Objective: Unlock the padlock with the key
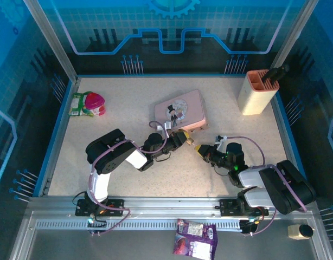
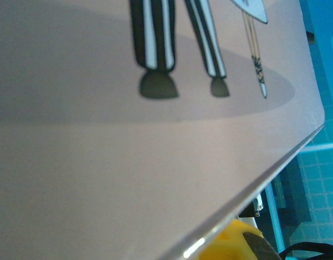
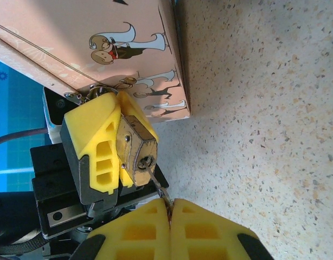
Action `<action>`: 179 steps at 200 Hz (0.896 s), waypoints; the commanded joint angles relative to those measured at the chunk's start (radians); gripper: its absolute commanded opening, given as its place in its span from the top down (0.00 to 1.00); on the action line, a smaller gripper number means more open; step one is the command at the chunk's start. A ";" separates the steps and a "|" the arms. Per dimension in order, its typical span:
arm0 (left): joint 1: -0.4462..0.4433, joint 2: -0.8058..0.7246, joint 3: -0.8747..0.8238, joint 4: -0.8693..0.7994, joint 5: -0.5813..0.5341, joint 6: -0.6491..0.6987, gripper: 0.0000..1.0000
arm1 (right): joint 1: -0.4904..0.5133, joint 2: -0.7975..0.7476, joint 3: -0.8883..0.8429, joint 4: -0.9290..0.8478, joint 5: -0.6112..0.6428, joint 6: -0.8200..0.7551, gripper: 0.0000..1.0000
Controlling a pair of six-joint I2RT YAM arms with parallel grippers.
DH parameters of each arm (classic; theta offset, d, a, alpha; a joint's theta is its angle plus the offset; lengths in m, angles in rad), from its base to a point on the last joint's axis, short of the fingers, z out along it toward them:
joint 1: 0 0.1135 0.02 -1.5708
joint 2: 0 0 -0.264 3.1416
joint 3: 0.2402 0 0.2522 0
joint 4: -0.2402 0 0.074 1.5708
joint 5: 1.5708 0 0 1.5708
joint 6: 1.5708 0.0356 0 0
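Observation:
The brass padlock is clamped between the yellow fingers of my left gripper, keyhole end facing the right wrist camera. The thin dark key runs from the keyhole down into the tips of my right gripper, which is shut on it. In the top view the right gripper meets the left one just in front of the pink tin. Most of the padlock's shackle is hidden behind the left fingers. The left wrist view looks closely at the tin's lid, with a yellow finger below its edge.
The pink tin's corner stands right behind the padlock. A cream holder stands at the back right, a pink and green toy at the back left, and a snack packet lies on the front rail. Speckled tabletop lies to the right.

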 commanded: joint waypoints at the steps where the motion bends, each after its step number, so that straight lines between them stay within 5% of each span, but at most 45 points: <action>1: -0.028 -0.001 -0.007 0.079 0.104 -0.031 1.00 | -0.014 0.005 0.049 0.084 -0.032 0.003 1.00; 179: -0.017 -0.019 -0.004 0.053 0.103 -0.004 1.00 | -0.060 0.063 0.057 0.142 -0.092 0.020 1.00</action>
